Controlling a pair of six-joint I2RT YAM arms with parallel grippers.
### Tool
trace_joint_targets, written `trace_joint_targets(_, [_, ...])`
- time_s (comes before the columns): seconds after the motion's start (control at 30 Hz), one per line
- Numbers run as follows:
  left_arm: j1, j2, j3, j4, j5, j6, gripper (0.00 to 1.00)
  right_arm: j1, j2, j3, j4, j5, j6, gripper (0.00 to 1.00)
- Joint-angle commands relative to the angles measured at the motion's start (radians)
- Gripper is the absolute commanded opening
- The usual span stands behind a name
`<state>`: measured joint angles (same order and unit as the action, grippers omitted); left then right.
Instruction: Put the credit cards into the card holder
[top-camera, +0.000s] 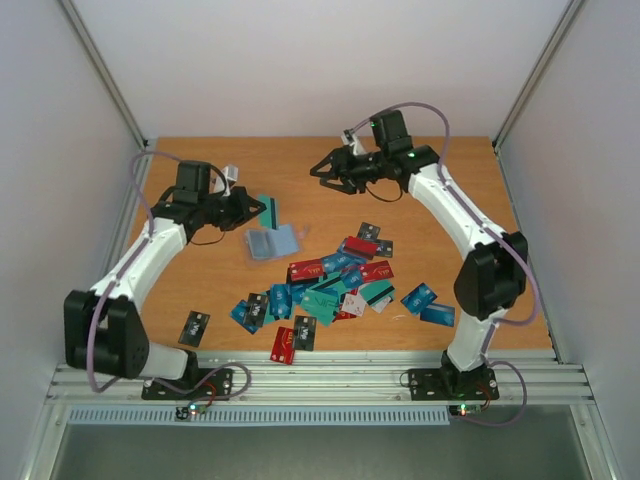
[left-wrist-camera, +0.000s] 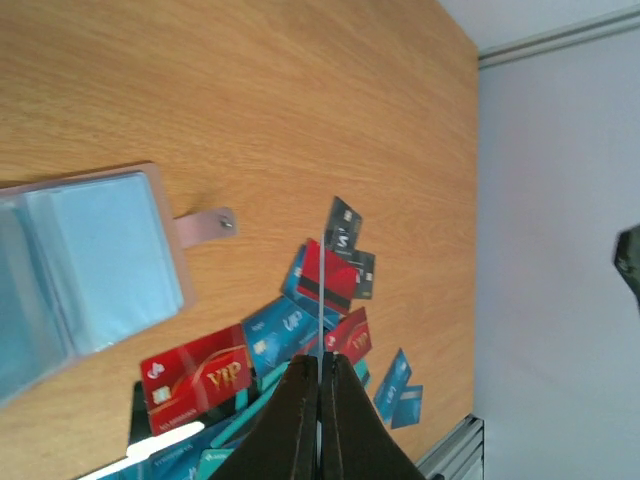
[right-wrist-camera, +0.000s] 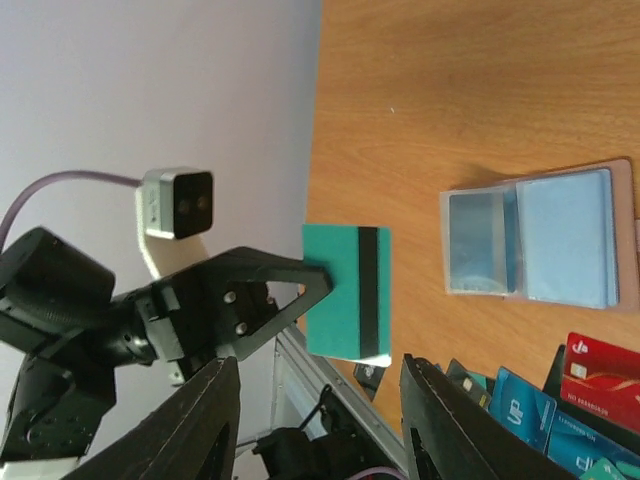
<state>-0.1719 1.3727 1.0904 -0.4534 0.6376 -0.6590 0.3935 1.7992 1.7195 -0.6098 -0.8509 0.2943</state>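
Top view, left end effector (top-camera: 255, 208): closed on a teal card (top-camera: 269, 211) with a dark stripe, held off the desk (top-camera: 220, 280) just behind the card holder (top-camera: 272, 242).
Top view, card holder: lay open and flat at mid-desk, pale blue pockets facing up.
Top view, loose cards (top-camera: 335, 280): red, blue, teal and black ones were scattered in an overlapping heap in front of and to the right of the holder; one dark card (top-camera: 194, 327) lay apart near the left arm's base.
Top view, right end effector (top-camera: 330, 178): hung above the far middle of the desk, well apart from the heap; its jaw gap was hard to read from here.
Left wrist view, left end effector (left-wrist-camera: 320, 365): fingers were pressed together on a card seen only edge-on as a thin line, so its colour could not be told there.
Left wrist view, card holder (left-wrist-camera: 90, 260): lay open at left, its snap tab pointing towards the heap of cards (left-wrist-camera: 300, 330).
Right wrist view, right end effector (right-wrist-camera: 318, 365): fingers stood apart with nothing between them.
Right wrist view, teal card (right-wrist-camera: 345, 290): was pinched by one edge in the left end effector (right-wrist-camera: 300, 285), beside the open holder (right-wrist-camera: 535, 240) and not touching it.
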Motion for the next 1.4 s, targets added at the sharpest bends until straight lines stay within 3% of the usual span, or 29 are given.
trace_joint_targets(0.0, [0.048,0.100,-0.038,0.178,0.089,0.021,0.00,0.053,0.105,0.087,-0.021,0.003,-0.037,0.44])
trace_joint_targets(0.2, [0.067,0.226,-0.073,0.303,0.141,0.010,0.00,0.119,0.260,0.160,-0.065,0.038,-0.076,0.40])
trace_joint_targets(0.53, [0.110,0.282,-0.117,0.281,0.156,0.072,0.00,0.202,0.477,0.318,-0.126,0.020,-0.116,0.35])
trace_joint_targets(1.37, [0.115,0.319,-0.152,0.124,0.077,0.244,0.00,0.166,0.632,0.293,-0.147,0.013,-0.148,0.30])
